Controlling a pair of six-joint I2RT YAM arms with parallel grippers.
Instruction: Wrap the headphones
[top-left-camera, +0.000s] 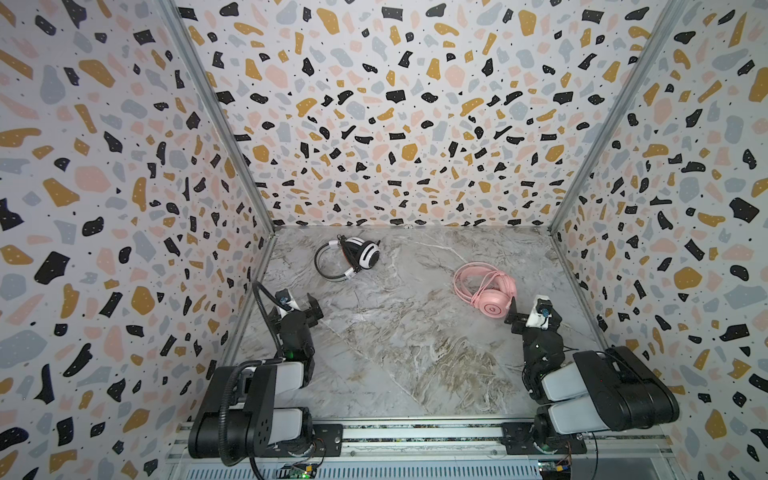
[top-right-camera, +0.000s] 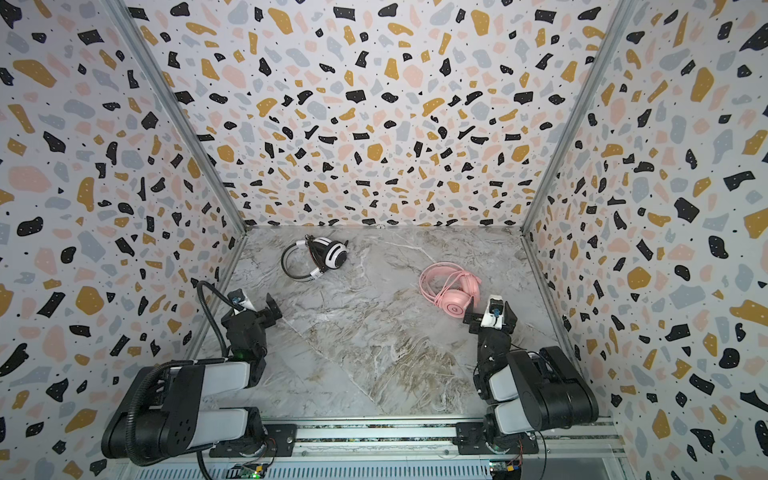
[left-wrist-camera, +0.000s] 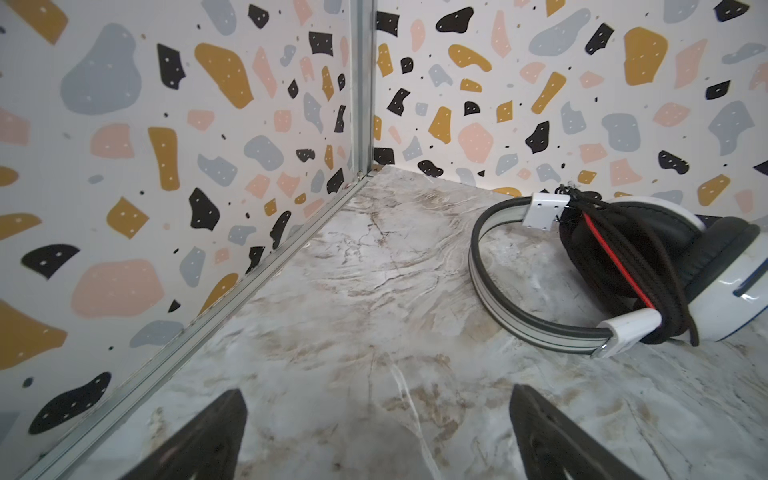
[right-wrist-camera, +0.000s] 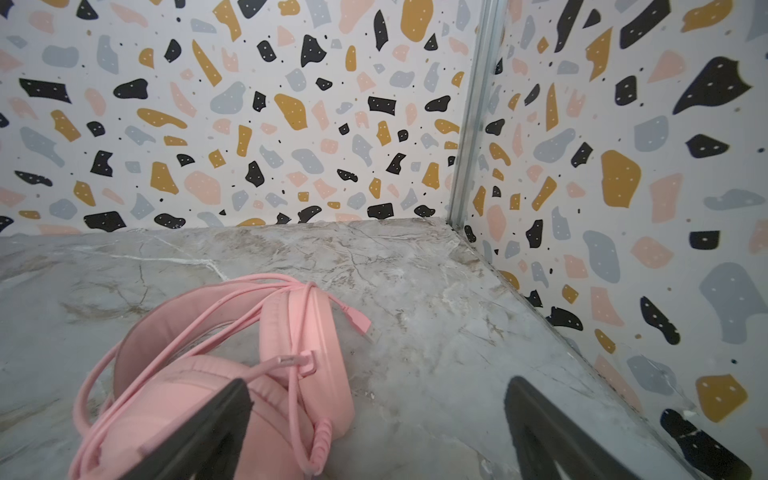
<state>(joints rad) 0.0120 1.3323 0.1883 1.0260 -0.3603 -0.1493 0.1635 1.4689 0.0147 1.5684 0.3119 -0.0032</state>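
Note:
The pink headphones (top-left-camera: 486, 291) (top-right-camera: 451, 291) lie on the marble tabletop at mid right, their thin pink cable looped around the headband and ear cups (right-wrist-camera: 291, 353). The white headphones with black stripes (top-left-camera: 353, 255) (top-right-camera: 320, 257) lie at the back left, with the black cable bundled around the ear cups (left-wrist-camera: 623, 270). My right gripper (top-left-camera: 534, 307) (top-right-camera: 492, 311) (right-wrist-camera: 376, 390) is open just in front of the pink ear cup, one finger overlapping it; I cannot tell if it touches. My left gripper (top-left-camera: 305, 309) (top-right-camera: 266, 309) (left-wrist-camera: 378, 399) is open over bare marble, well short of the white headphones.
Patterned walls (top-left-camera: 124, 208) close in the left, back and right sides, with metal posts (top-left-camera: 216, 116) at the corners. A metal rail (top-left-camera: 415, 432) with both arm bases runs along the front edge. Bare marble (top-left-camera: 395, 332) lies between the two arms.

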